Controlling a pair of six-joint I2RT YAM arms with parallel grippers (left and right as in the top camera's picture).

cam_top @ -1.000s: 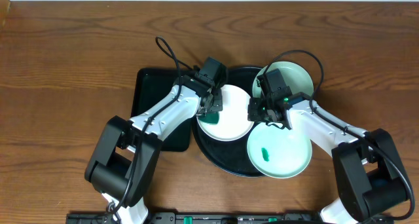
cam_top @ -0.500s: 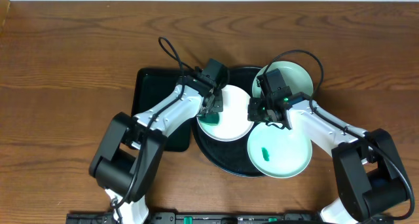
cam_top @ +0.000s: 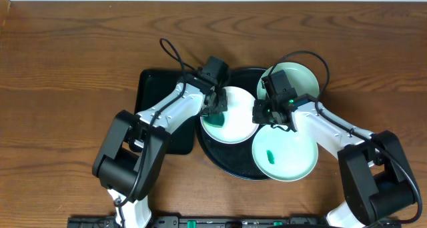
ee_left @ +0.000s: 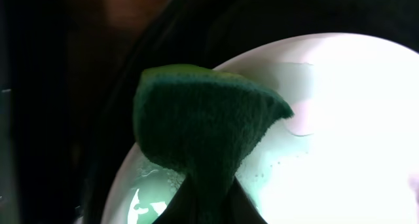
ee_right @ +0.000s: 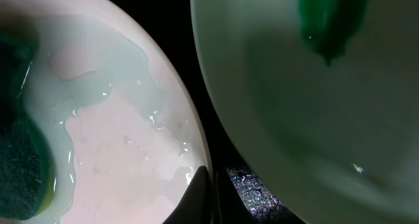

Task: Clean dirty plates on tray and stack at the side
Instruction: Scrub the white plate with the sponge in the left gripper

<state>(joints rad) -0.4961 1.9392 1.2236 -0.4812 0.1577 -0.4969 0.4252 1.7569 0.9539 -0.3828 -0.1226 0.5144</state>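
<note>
The wooden table [cam_top: 67, 55] carries the round black tray [cam_top: 223, 160], and a rectangular black tray [cam_top: 155, 88] lies just left of it. The white plate [cam_top: 235, 127] sits on the round tray's left half. One mint plate [cam_top: 303, 78] is at the tray's far right. The other mint plate [cam_top: 293, 158], bearing a green smear [cam_top: 269, 156], is at its near right. Over the tray's left side, the left tool [cam_top: 215, 108] is clamped on a green sponge [ee_left: 203, 126] that presses on the wet white plate. Near the tray's middle, the right tool [cam_top: 267, 115] is fully closed, its tips at the white plate's rim. I cannot tell whether it grips anything.
</note>
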